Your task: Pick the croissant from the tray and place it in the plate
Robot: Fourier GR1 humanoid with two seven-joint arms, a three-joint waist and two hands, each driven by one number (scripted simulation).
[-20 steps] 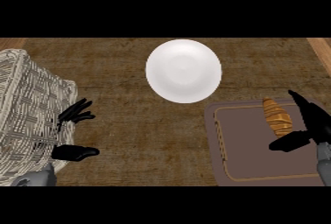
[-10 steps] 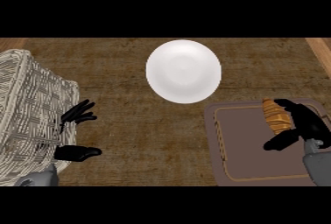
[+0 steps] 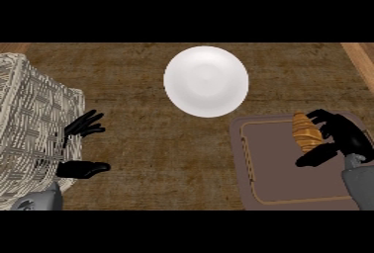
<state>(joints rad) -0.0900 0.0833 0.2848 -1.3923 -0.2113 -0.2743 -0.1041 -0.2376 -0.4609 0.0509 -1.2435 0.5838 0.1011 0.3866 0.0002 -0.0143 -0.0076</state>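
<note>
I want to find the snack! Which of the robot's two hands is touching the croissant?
The right hand, over the brown tray. Its fingers curl round the croissant. The left hand sits open beside the wicker basket, nowhere near it.

Dim, even light; the white plate (image 3: 206, 81) is brightest, shadows faint.

No text, label, brand, number or sign can be read on anything on the counter in this view.
</note>
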